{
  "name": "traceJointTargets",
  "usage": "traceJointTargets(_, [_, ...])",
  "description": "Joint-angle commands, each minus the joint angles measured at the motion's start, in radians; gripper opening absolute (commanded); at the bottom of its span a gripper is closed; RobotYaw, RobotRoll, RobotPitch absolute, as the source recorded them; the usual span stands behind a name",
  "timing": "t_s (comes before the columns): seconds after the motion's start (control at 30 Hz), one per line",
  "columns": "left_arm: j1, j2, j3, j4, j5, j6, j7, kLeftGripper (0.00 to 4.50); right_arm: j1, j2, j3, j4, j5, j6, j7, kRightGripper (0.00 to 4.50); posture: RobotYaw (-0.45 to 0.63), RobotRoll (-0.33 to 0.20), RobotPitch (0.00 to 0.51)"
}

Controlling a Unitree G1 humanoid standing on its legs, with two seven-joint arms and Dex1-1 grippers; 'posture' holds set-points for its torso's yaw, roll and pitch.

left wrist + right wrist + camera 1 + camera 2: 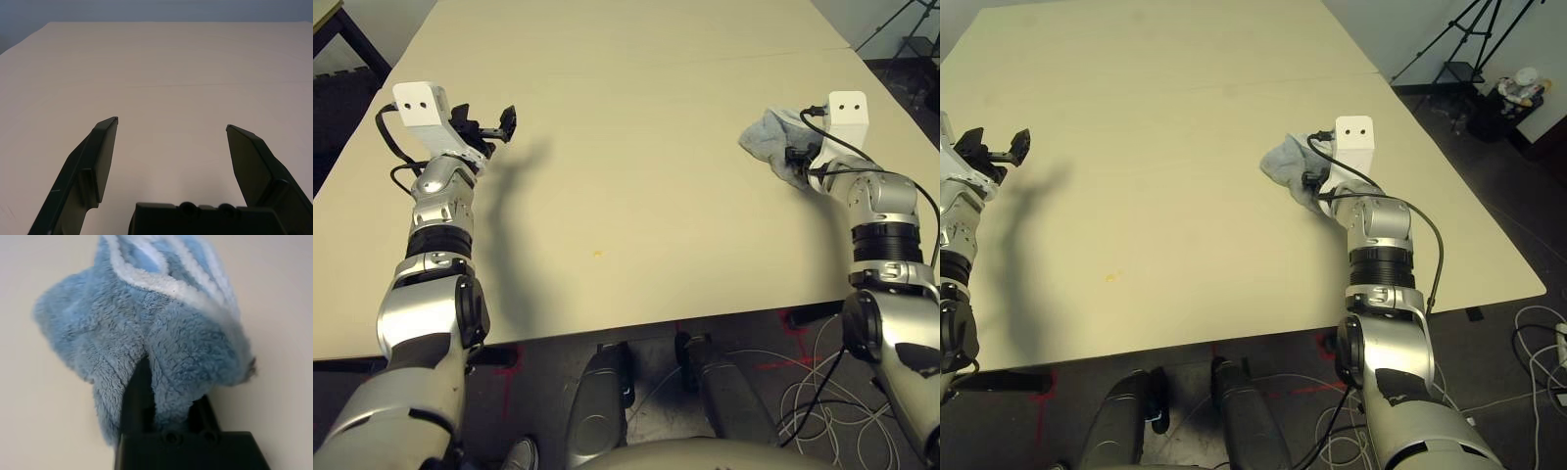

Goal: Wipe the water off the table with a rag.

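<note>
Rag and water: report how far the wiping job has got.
Done: the right tool has the rag clamped and bunched around its fingers. In hand: the rag is held over the right part of the table, well away from the spill. Left: the water sits unwiped as an orange speck near the front edge. The left tool is open, holding nothing.

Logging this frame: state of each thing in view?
left hand: open, holding nothing, raised over the table
right hand: shut on the rag
rag: bunched, gripped at the table's right side
water: small orange speck, unwiped
</note>
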Motion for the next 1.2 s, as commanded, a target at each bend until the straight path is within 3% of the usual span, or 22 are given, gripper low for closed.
traceJointTargets(0.03, [0.005, 0.007, 0.009, 0.021, 0.004, -0.011, -0.003, 4.5, 0.02, 0.04, 0.027, -0.08, 0.059, 0.059, 0.067, 0.02, -0.03, 0.0, 0.202])
traceJointTargets(0.23, [-0.008, 0.003, 0.006, 0.021, 0.004, -0.009, -0.013, 4.5, -0.004, 0.077, 0.005, -0.242, 0.177, 0.251, 0.123, 0.02, -0.03, 0.0, 0.201])
traceJointTargets(0.47, [-0.022, 0.011, 0.006, 0.026, 0.006, -0.005, -0.023, 4.5, -0.013, 0.032, 0.023, -0.584, 0.443, 0.772, 0.254, 0.02, -0.04, 0.0, 0.206])
traceJointTargets(0.6, [-0.029, 0.013, 0.004, 0.033, 0.008, -0.007, -0.028, 4.5, 0.032, 0.08, 0.067, -0.675, 0.571, 0.823, 0.23, 0.02, -0.05, 0.0, 0.211])
traceJointTargets(0.8, [-0.056, 0.002, -0.006, 0.045, 0.005, 0.01, -0.077, 4.5, 0.066, 0.205, 0.157, -0.679, 0.634, 0.823, 0.126, 0.02, -0.04, 0.0, 0.22])
traceJointTargets(0.87, [-0.071, -0.006, -0.016, 0.028, -0.009, 0.036, -0.16, 4.5, 0.062, 0.222, 0.183, -0.668, 0.664, 0.823, 0.102, 0.02, -0.04, 0.0, 0.226])
traceJointTargets(0.97, [-0.112, 0.006, -0.071, -0.076, -0.047, 0.192, -0.438, 4.5, 0.054, 0.23, 0.219, -0.646, 0.743, 0.823, 0.073, 0.02, -0.02, 0.0, 0.236])
traceJointTargets(1.07, [-0.152, 0.071, -0.167, -0.248, -0.068, 0.403, -0.708, 4.5, 0.041, 0.221, 0.258, -0.616, 0.84, 0.823, 0.045, 0.02, 0.0, 0.0, 0.243])
traceJointTargets(1.2, [-0.243, 0.149, -0.243, -0.338, -0.069, 0.607, -0.869, 4.5, 0.018, 0.216, 0.299, -0.57, 0.945, 0.823, -0.004, 0.02, 0.02, 0.0, 0.248])
